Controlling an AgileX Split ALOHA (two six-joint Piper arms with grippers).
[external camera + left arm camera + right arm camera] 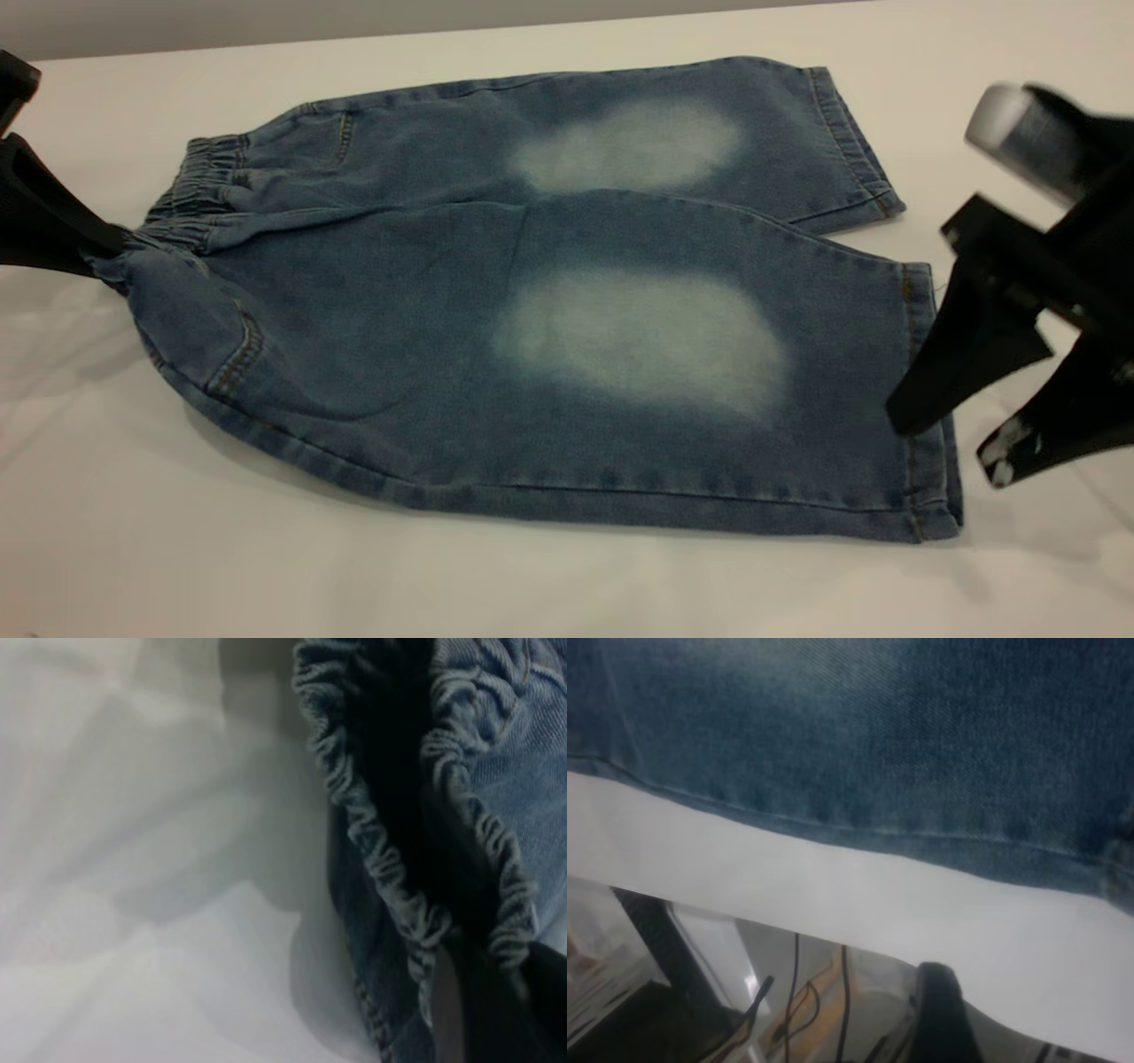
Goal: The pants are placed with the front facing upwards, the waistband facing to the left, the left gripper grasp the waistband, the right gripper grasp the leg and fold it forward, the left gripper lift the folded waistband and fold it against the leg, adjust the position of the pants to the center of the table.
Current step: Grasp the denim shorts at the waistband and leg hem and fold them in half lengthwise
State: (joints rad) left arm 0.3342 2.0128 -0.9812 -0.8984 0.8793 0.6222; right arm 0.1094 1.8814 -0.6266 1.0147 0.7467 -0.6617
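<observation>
My left gripper (111, 252) pinches the waistband (190, 199) at the table's (177, 532) left edge. My right gripper (952, 439) hangs with fingers spread beside the near leg's (638, 354) hem. The pants (532, 292) lie flat mid-table with bare white surface all around: faded denim, puckered elastic, stitched seams.

Soft even light, blurred wrist views

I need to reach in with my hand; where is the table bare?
Bare table runs along the pants' near edge and behind the far leg. Crowded: left end effector at the waistband, right end effector by the hems.
</observation>
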